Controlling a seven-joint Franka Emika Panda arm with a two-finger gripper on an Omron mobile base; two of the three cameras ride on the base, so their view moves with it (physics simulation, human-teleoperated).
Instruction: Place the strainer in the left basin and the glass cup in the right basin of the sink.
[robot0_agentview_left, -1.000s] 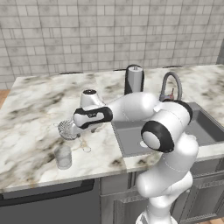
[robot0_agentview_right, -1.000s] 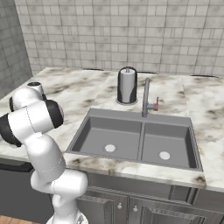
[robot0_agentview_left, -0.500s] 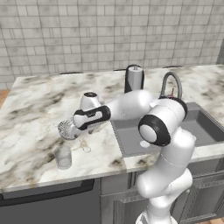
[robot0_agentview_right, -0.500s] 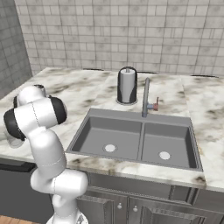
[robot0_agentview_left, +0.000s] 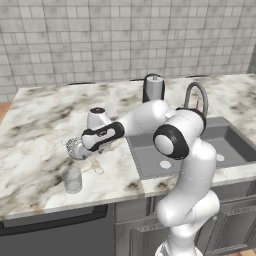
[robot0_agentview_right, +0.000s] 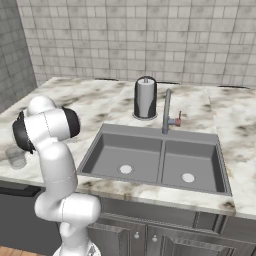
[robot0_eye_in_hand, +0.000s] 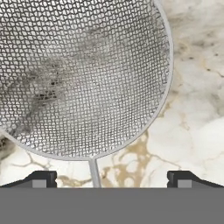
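1. The strainer (robot0_agentview_left: 76, 148) lies on the counter (robot0_agentview_left: 35, 130) left of the sink (robot0_agentview_left: 227, 137), with the gripper (robot0_agentview_left: 82, 149) low over it. The glass cup (robot0_agentview_left: 72, 179) stands just nearer, upright and seemingly empty. Neither is in a basin, so both placements remain.
2. From the right base, the left basin (robot0_agentview_right: 107, 157) and right basin (robot0_agentview_right: 200, 165) hold nothing but their drains. A steel canister (robot0_agentview_right: 145, 97) stands behind them.
3. At the hand, the strainer's mesh bowl is empty, its handle pointing between the spread fingertips (robot0_eye_in_hand: 41, 178), which grasp nothing.
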